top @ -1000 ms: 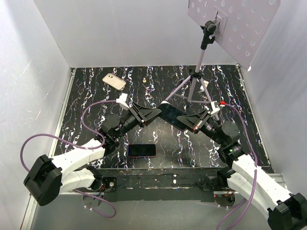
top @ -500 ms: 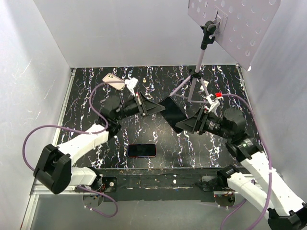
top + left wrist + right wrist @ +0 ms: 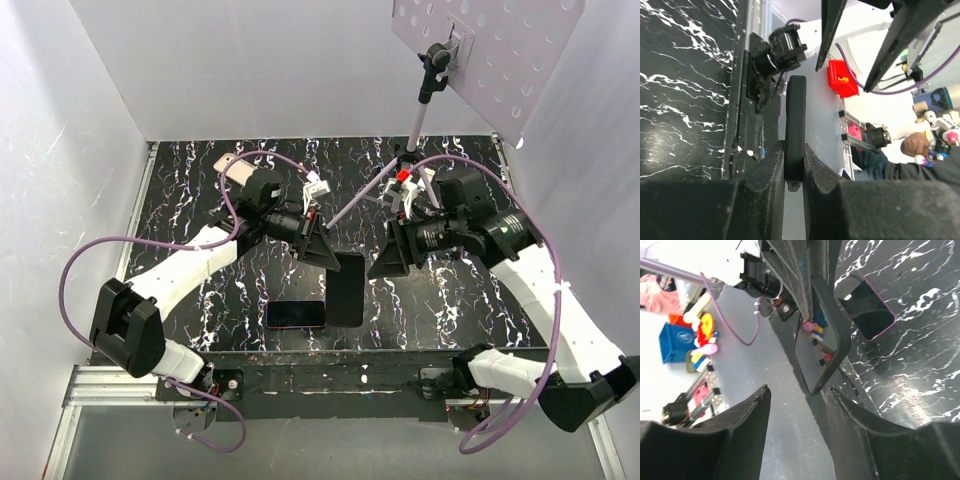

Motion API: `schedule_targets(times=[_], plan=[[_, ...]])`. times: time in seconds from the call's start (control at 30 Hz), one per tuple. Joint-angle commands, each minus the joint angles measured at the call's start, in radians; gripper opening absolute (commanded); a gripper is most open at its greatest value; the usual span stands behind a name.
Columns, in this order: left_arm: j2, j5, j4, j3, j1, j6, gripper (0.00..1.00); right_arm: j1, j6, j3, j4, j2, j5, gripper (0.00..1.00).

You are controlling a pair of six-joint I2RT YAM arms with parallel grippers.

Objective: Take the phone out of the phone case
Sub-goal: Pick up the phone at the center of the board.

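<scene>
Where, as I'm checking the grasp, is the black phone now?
Top view: the black phone is near mid-table, pinched by the left gripper, just right of the pink-rimmed phone lying flat.

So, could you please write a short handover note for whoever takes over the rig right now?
The left gripper is shut on the phone, holding it edge-on above the table.
The right gripper is open, facing the phone's free end without gripping it.
Done: the phone is lifted.
Left: it appears to sit in its dark case still, so the two have to be separated.
A pink-rimmed phone lies flat on the table near the arm bases.
</scene>
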Motion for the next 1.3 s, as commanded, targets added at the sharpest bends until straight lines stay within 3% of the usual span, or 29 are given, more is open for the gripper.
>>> schedule_targets(times=[0.0,0.3,0.7,0.77,0.8,0.83,0.9,0.93,0.97,1.0,1.13,1.2,1.27], plan=[[-0.031,0.114,-0.088,0.075,-0.033,0.087,0.0,0.003,-0.105,0.061,-0.095,0.081,-0.151,0.52],[-0.012,0.124,-0.091,0.115,-0.057,0.089,0.0,0.043,-0.079,0.063,-0.009,0.172,-0.2,0.5],[0.017,0.144,-0.094,0.17,-0.061,0.081,0.0,0.098,-0.082,0.027,0.068,0.221,-0.268,0.24],[0.012,0.145,-0.096,0.167,-0.066,0.086,0.0,0.1,-0.081,0.027,0.08,0.227,-0.265,0.15],[0.006,0.138,-0.097,0.165,-0.064,0.087,0.0,0.101,-0.075,0.026,0.092,0.23,-0.25,0.02],[0.002,0.113,-0.097,0.165,-0.066,0.084,0.0,0.101,-0.052,0.026,0.111,0.224,-0.204,0.01],[-0.033,0.015,-0.105,0.152,-0.047,0.069,0.43,0.098,0.066,-0.015,0.199,0.181,-0.072,0.01],[-0.061,-0.035,-0.064,0.118,-0.031,0.042,0.54,0.092,0.132,-0.052,0.245,0.144,-0.014,0.01],[-0.102,-0.091,0.034,0.066,-0.011,-0.056,0.79,0.084,0.193,-0.09,0.32,0.109,0.023,0.01],[-0.147,-0.138,0.152,-0.003,0.008,-0.134,0.92,0.074,0.27,-0.141,0.397,0.063,0.051,0.01],[-0.314,-0.434,0.331,-0.218,0.052,-0.242,0.95,0.032,0.416,-0.241,0.493,-0.086,0.177,0.01],[-0.365,-0.52,0.364,-0.288,0.052,-0.287,0.88,-0.005,0.477,-0.293,0.532,-0.184,0.203,0.01],[-0.379,-0.516,0.458,-0.359,0.052,-0.372,0.77,-0.052,0.537,-0.36,0.623,-0.251,0.179,0.01]])
